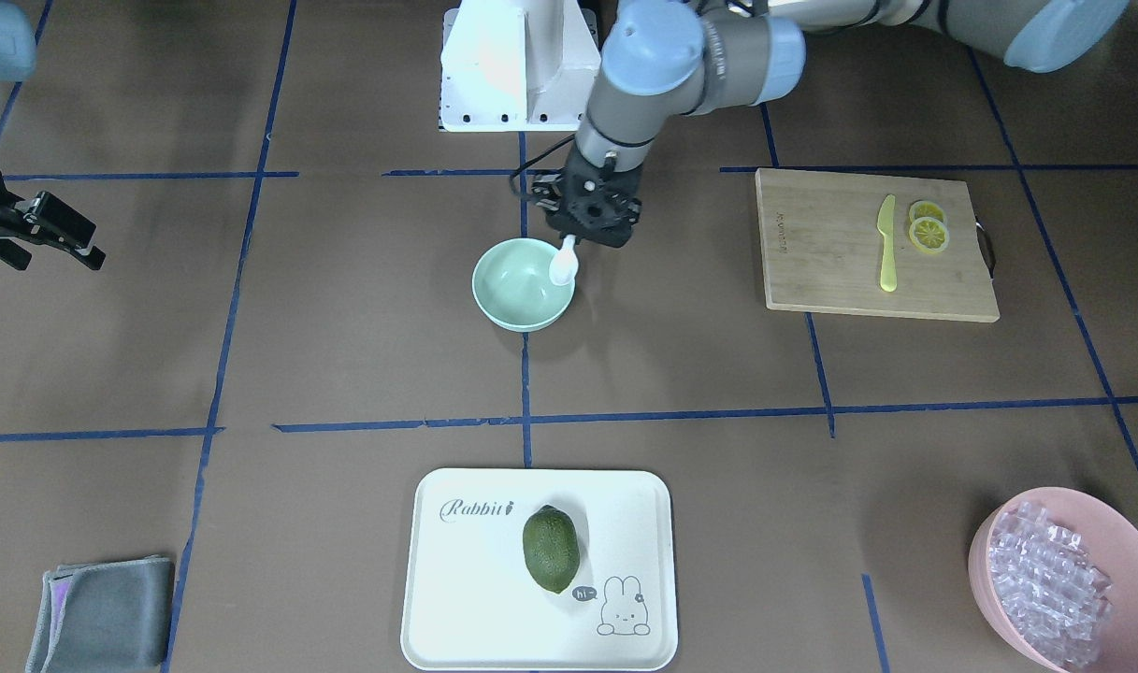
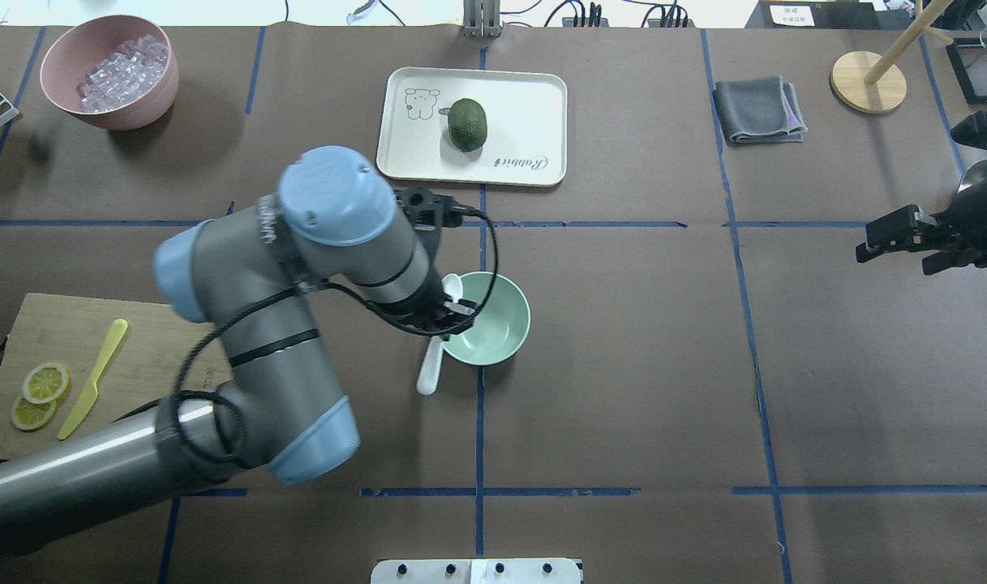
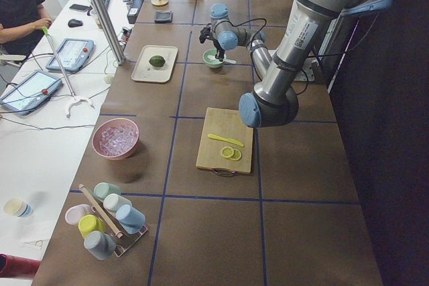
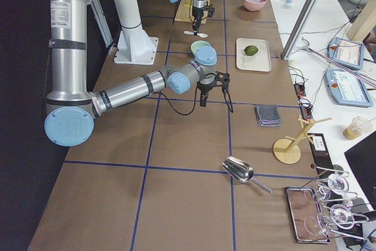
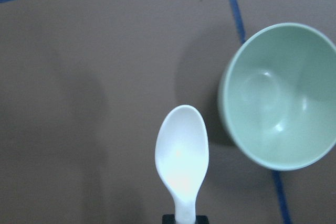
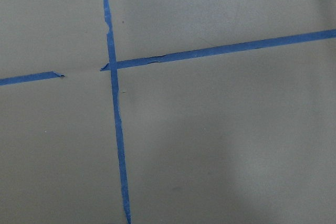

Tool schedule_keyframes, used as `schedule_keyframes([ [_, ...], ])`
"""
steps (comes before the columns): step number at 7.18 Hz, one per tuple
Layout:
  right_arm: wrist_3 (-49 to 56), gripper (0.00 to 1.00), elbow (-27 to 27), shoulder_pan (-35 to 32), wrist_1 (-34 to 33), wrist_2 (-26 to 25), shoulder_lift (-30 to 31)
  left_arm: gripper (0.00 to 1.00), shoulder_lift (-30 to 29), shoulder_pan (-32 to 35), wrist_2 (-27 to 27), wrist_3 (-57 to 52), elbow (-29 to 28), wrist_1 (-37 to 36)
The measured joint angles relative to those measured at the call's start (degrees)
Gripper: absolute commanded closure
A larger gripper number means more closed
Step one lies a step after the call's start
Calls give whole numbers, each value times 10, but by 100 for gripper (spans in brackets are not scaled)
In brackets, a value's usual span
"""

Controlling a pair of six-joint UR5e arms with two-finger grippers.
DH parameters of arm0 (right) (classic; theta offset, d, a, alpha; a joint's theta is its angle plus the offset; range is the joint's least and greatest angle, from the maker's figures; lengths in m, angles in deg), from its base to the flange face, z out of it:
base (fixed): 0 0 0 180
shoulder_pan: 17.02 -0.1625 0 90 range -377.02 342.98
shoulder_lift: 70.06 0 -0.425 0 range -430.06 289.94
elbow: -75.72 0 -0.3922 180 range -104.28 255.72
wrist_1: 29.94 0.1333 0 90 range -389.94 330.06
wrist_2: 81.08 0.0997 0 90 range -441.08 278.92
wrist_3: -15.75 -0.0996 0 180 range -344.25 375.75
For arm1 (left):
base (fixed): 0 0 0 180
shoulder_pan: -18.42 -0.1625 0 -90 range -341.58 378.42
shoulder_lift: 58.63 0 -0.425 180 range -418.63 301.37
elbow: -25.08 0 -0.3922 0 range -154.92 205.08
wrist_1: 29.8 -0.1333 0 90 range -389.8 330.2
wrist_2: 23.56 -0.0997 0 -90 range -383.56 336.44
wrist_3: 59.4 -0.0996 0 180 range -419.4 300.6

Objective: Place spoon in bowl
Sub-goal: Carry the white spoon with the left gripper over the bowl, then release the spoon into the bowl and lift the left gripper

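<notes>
My left gripper (image 1: pixel 569 245) is shut on the handle of the white spoon (image 1: pixel 563 266) and holds it above the table. The mint-green bowl (image 1: pixel 522 283) stands mid-table. In the left wrist view the spoon's head (image 5: pixel 181 153) hangs over bare table just left of the bowl (image 5: pixel 281 98), close to its rim. From overhead the spoon's handle (image 2: pixel 431 365) sticks out behind the gripper (image 2: pixel 452 312) toward me, at the bowl's (image 2: pixel 493 324) left side. The bowl's inside is bare. My right gripper (image 1: pixel 45 245) is open and holds nothing, far off at my right over the table.
A wooden cutting board (image 1: pixel 840 271) with a yellow knife (image 1: pixel 887 245) and lemon slices lies to my left. A white tray (image 1: pixel 456 579) with an avocado (image 1: pixel 551 549) is beyond the bowl. A pink bowl of clear cubes (image 1: pixel 1064 579) and a grey cloth (image 1: pixel 101 612) sit at the far corners.
</notes>
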Motion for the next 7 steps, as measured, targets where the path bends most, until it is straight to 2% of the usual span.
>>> schedule_keyframes([
  [1,-1,1,0,0,0,-1,1,77,-28,-9,0,17,-35,1],
  [4,-2,1,0,0,0,-2,3,32,-60,-23,-1,33,-78,7],
  [5,-2,1,0,0,0,-2,3,14,-62,-23,-2,33,-82,15],
  [7,-4,1,-1,0,0,-3,3,14,-61,-17,-2,33,-82,21],
])
